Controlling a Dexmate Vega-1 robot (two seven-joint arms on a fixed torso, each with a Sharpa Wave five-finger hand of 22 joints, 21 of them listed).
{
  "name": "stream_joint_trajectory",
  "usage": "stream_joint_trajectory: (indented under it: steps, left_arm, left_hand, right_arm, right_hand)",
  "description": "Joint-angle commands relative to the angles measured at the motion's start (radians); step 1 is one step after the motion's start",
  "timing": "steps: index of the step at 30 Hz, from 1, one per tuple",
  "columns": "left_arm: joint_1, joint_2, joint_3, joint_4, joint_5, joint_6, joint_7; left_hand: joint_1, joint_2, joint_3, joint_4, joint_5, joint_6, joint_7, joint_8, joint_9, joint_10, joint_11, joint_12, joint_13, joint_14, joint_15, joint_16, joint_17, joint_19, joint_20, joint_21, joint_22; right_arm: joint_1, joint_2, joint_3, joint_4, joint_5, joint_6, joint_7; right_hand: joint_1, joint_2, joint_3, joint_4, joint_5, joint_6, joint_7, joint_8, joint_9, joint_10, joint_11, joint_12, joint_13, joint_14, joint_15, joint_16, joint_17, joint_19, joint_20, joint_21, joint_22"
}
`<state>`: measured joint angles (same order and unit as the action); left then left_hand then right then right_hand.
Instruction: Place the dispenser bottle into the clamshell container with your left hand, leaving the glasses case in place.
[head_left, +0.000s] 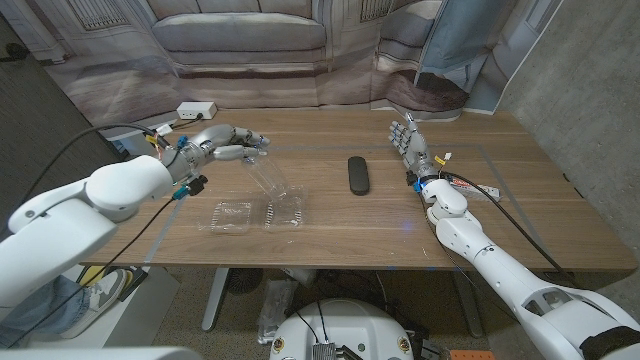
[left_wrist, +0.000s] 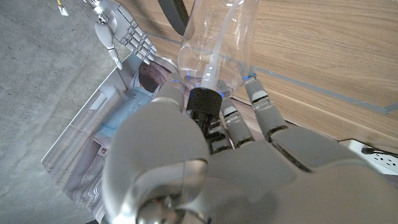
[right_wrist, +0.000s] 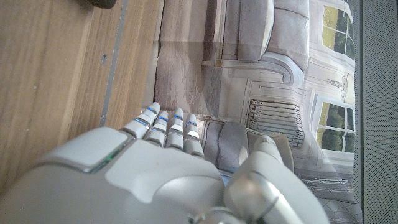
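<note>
My left hand (head_left: 225, 143) grips a clear dispenser bottle (head_left: 267, 177) by its black neck (left_wrist: 205, 102), and the fingers (left_wrist: 258, 99) wrap the shoulder. The bottle hangs tilted, base pointing down toward the open clear clamshell container (head_left: 232, 217), just above the half (head_left: 288, 212) nearer the table's middle. A black glasses case (head_left: 358, 175) lies on the table to the right of the clamshell; its end also shows in the left wrist view as the glasses case (left_wrist: 174, 12). My right hand (head_left: 410, 138) is held level past the case, fingers apart, holding nothing; the right hand (right_wrist: 168, 174) has its fingers extended.
A white power strip (head_left: 195, 110) with cables sits at the table's far left edge. More cables (head_left: 470, 185) and a plug lie by my right wrist. A printed sofa backdrop hangs behind the wooden table (head_left: 480, 230).
</note>
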<state>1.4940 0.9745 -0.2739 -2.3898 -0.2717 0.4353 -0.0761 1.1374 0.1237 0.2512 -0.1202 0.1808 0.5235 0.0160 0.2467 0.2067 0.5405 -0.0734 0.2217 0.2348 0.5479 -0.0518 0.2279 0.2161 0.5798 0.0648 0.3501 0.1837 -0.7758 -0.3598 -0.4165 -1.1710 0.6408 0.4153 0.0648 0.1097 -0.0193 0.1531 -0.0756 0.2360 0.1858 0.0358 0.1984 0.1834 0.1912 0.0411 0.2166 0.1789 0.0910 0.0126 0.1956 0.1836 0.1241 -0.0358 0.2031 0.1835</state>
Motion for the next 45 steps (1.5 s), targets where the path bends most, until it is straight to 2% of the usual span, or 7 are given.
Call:
stream_joint_trajectory:
  steps: [1, 17, 26, 36, 45]
  left_arm:
    - [0.016, 0.000, 0.002, -0.027, 0.014, 0.061, 0.001]
    - [0.046, -0.024, 0.005, -0.029, 0.035, 0.058, 0.010]
    - [0.019, 0.000, 0.029, -0.034, 0.030, 0.093, 0.010]
    - [-0.007, 0.046, 0.072, -0.074, 0.055, 0.204, 0.063]
    - [-0.038, 0.060, 0.111, -0.059, 0.043, 0.194, 0.074]
  left_hand:
    - [-0.005, 0.004, 0.007, 0.001, 0.003, 0.006, 0.001, -0.006, 0.006, 0.000, 0.002, 0.000, 0.004, 0.008, -0.002, -0.005, 0.006, -0.001, -0.002, -0.006, 0.002]
    - [-0.006, 0.001, 0.007, 0.001, 0.003, 0.007, 0.001, -0.007, 0.006, 0.001, 0.002, -0.002, 0.004, 0.006, -0.004, -0.008, 0.006, -0.003, -0.001, -0.008, 0.002]
    - [-0.006, 0.001, 0.008, 0.001, 0.003, 0.008, 0.000, -0.008, 0.006, 0.003, 0.002, -0.002, 0.004, 0.005, -0.004, -0.008, 0.006, -0.002, 0.000, -0.009, 0.002]
    - [-0.007, 0.002, 0.009, 0.002, 0.003, 0.006, 0.001, -0.010, 0.006, 0.001, 0.001, -0.003, 0.005, 0.000, -0.002, -0.011, 0.006, -0.006, 0.004, -0.012, 0.002]
    - [-0.007, 0.002, 0.010, 0.001, 0.003, 0.004, 0.000, -0.012, 0.006, -0.001, 0.002, -0.004, 0.005, -0.002, -0.003, -0.012, 0.006, -0.012, 0.004, -0.016, 0.002]
  right_arm:
    - [-0.003, -0.002, 0.002, -0.009, 0.004, -0.005, -0.001]
    - [-0.003, 0.003, -0.009, -0.015, -0.002, -0.011, 0.000]
    - [-0.009, 0.000, -0.005, -0.024, 0.002, -0.013, -0.005]
    - [-0.021, -0.009, -0.001, -0.033, 0.005, -0.015, -0.005]
    - [-0.027, -0.013, 0.001, -0.035, 0.008, -0.021, -0.007]
  right_hand:
    - [0.008, 0.005, -0.002, 0.003, -0.002, 0.009, 0.003, 0.001, 0.005, 0.006, 0.001, -0.004, 0.006, 0.008, 0.001, -0.005, 0.004, 0.010, -0.016, -0.001, 0.002]
    - [0.008, 0.007, -0.003, 0.003, -0.002, 0.013, 0.000, 0.002, 0.005, 0.007, 0.003, -0.004, 0.006, 0.008, 0.003, -0.005, 0.004, 0.011, -0.017, -0.001, 0.002]
    - [0.009, 0.008, -0.004, 0.002, -0.003, 0.013, 0.001, 0.002, 0.005, 0.006, 0.002, -0.004, 0.006, 0.009, 0.001, -0.005, 0.004, 0.011, -0.016, -0.001, 0.002]
    - [0.009, 0.009, -0.004, 0.002, -0.003, 0.012, 0.001, 0.001, 0.005, 0.007, 0.003, -0.004, 0.006, 0.010, 0.001, -0.005, 0.004, 0.011, -0.016, -0.001, 0.002]
    - [0.009, 0.009, -0.005, 0.002, -0.003, 0.013, 0.001, 0.001, 0.005, 0.006, 0.002, -0.005, 0.006, 0.008, 0.002, -0.006, 0.004, 0.011, -0.016, -0.001, 0.002]
